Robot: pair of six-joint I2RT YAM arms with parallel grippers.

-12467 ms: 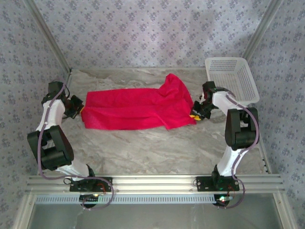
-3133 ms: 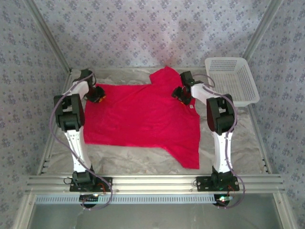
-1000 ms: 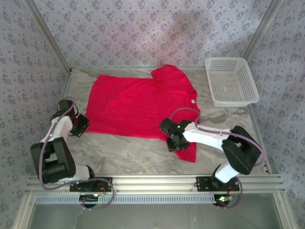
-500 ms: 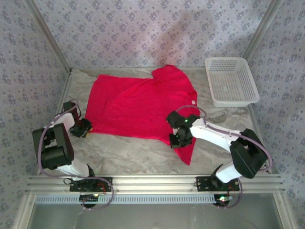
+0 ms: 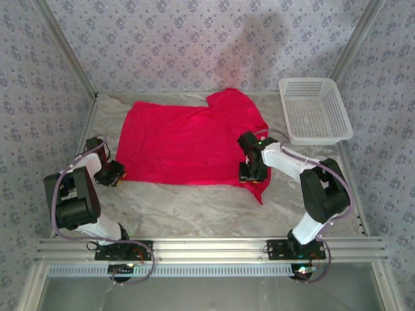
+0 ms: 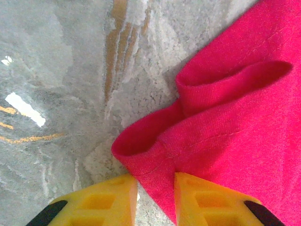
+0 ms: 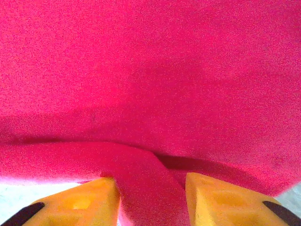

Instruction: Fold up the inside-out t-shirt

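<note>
Where the shirt (image 5: 181, 146) lies spread across the far half of the desk (image 5: 194, 207), the left gripper (image 5: 114, 173) sits at its near-left corner and the right gripper (image 5: 251, 172) rests on its near-right part. The left gripper is a little way open. Its two yellow fingers (image 6: 101, 205) straddle the shirt's edge, one of them over cloth. A sliver of bare desk shows between the other finger and the hem, so nothing is pinched. The right gripper's fingers (image 7: 80, 200) stand farther apart, and a raised ridge of red cloth fills the gap between them. Whether they clamp that ridge or merely straddle it, I cannot tell.

The top view gives the shirt's whole outline: one sleeve points to the far side and a flap reaches toward the near edge below the right gripper. It also shows the white basket (image 5: 321, 137) at the far-right corner, close to the shirt but apart from it. The left wrist view adds a rolled loop of cloth just ahead of the fingers, with veined grey desk beside it. The right wrist view adds a shadowed crease running sideways across the cloth.

There is one shirt, one basket, two arms and two grippers, each with two fingers.
</note>
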